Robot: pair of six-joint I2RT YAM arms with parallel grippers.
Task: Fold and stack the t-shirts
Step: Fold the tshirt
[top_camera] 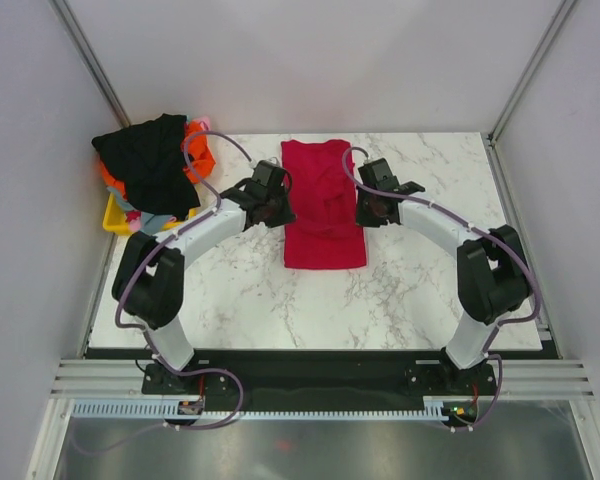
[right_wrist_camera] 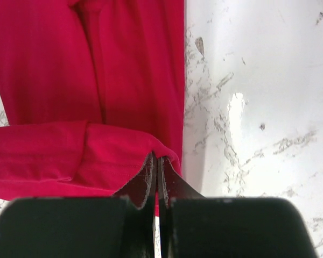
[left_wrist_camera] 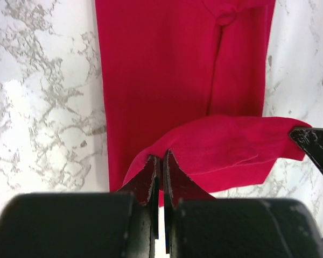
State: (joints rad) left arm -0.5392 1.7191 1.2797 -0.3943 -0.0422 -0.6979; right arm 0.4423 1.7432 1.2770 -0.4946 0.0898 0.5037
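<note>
Crimson t-shirt [top_camera: 323, 238] lies mid-table on the white marble table [top_camera: 230, 290], a long narrow strip running away from the arm bases, sleeves tucked in.

Arms: both reach in from the sides with elbows bowed outward and forearms angled toward the centre. Wrists meet the strip at its two long edges, about halfway up.

Left gripper [left_wrist_camera: 161, 159]: fingers pressed together, pinching the shirt's left edge.
Right gripper [right_wrist_camera: 155, 159]: same on the right edge, fingers closed on a pinch of cloth.
Between them a band of the crimson t-shirt is lifted off the layer below and sags slightly across the strip.

Cloth: soft matte knit, smooth, with long lengthwise creases where the sides are folded in.
Tabletop: glossy, grey-veined, catching bright glare.
Fingers: black, thin, wedge-shaped, with scuffed edges.

Far left corner: a loose heap with a ribbed black t-shirt [top_camera: 150, 165] on top, an orange t-shirt [top_camera: 202, 155] behind and a light blue t-shirt [top_camera: 156, 221] below, all over a small yellow bin [top_camera: 112, 216].
</note>
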